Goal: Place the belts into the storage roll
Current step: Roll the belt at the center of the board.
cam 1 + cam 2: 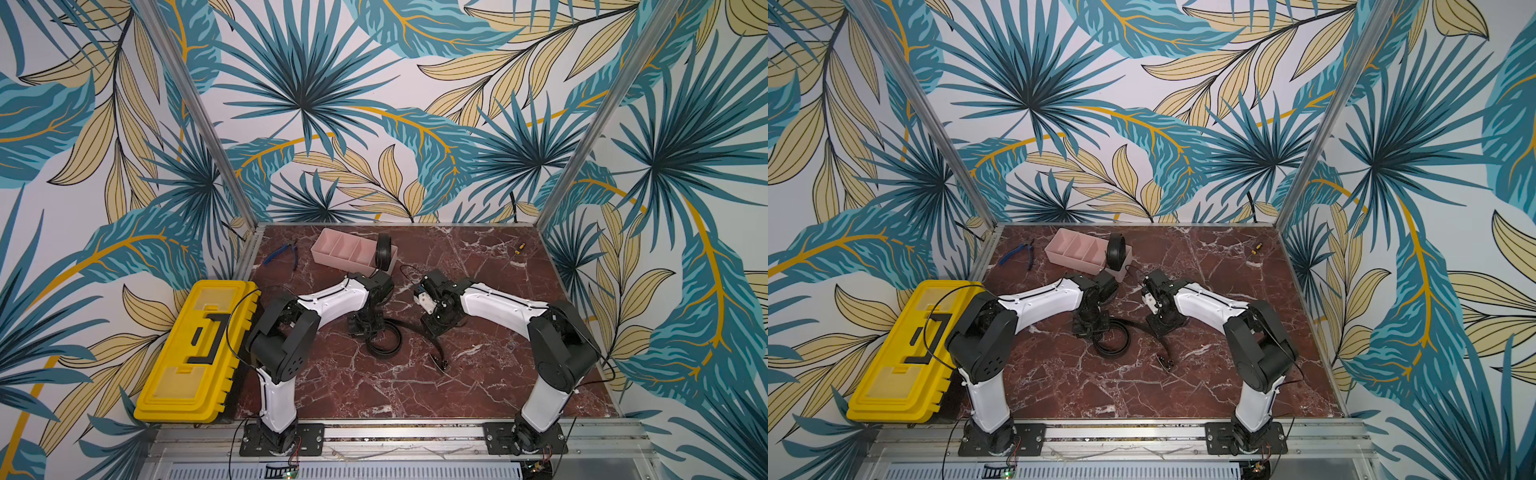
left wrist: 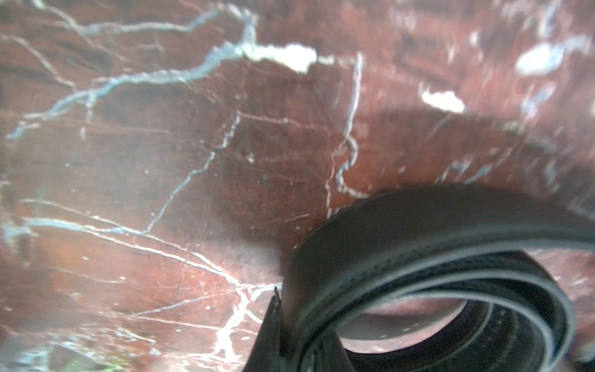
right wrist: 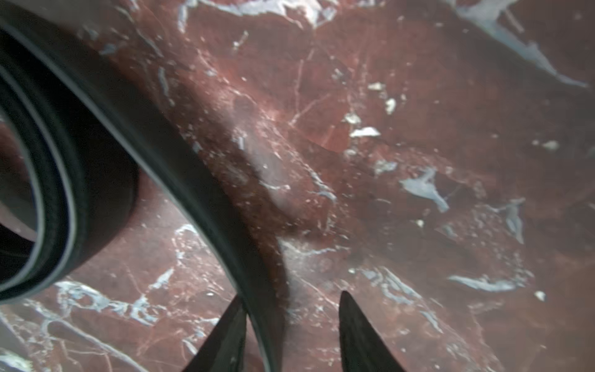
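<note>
The storage roll, a pale pink tray (image 1: 345, 247) (image 1: 1077, 247), lies at the back of the marble table. One belt (image 1: 382, 249) (image 1: 1115, 250) stands as a tight coil in its right end compartment. The other belt (image 1: 384, 343) (image 1: 1113, 343) (image 2: 450, 251) (image 3: 180, 167) lies mid-table as a loose coil, its tail running to a silver buckle (image 1: 440, 365). My left gripper (image 1: 365, 328) (image 2: 286, 302) is shut on the coil's end. My right gripper (image 1: 436, 328) (image 3: 289, 299) stands open astride the tail, the strap against one finger with a gap to the other.
A yellow toolbox (image 1: 195, 349) sits off the table's left edge beside the left arm. Blue-handled pliers (image 1: 282, 253) lie left of the tray. A small screwdriver (image 1: 519, 248) lies at the back right.
</note>
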Available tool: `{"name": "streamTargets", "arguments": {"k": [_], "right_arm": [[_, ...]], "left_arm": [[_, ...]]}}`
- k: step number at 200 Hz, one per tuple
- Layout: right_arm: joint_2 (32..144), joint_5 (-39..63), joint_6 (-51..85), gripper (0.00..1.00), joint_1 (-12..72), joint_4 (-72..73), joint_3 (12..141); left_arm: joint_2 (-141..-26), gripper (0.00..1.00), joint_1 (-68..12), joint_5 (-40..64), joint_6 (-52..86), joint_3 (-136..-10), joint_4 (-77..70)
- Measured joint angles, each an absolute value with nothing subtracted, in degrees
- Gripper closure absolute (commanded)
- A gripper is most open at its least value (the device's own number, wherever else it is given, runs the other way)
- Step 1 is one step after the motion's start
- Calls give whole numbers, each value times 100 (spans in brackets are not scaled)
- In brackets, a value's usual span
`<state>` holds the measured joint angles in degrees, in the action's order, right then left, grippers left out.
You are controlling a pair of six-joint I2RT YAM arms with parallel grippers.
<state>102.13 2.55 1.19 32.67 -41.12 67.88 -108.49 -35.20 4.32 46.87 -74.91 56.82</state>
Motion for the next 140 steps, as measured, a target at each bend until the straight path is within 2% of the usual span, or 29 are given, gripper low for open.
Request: {"name": "streamTargets", "arguments": {"k": [23, 56, 99, 140], "right_arm": [[10213, 237, 193, 77, 3208, -4241, 6840], [10213, 257, 414, 82, 3175, -4311, 6744], [10217, 329, 794, 85, 3162, -4331, 6648], [10232, 707, 1142, 81, 3148, -4333, 6598]], "left_arm": [[-10871, 100, -3520, 497, 5148, -7518, 5680], [-10871, 100, -3520, 558, 5826, -7531, 5664], [-10871, 100, -3522, 733, 6709, -7524, 5594], [-10866, 100, -3581, 998, 7662, -7439, 5339]]}}
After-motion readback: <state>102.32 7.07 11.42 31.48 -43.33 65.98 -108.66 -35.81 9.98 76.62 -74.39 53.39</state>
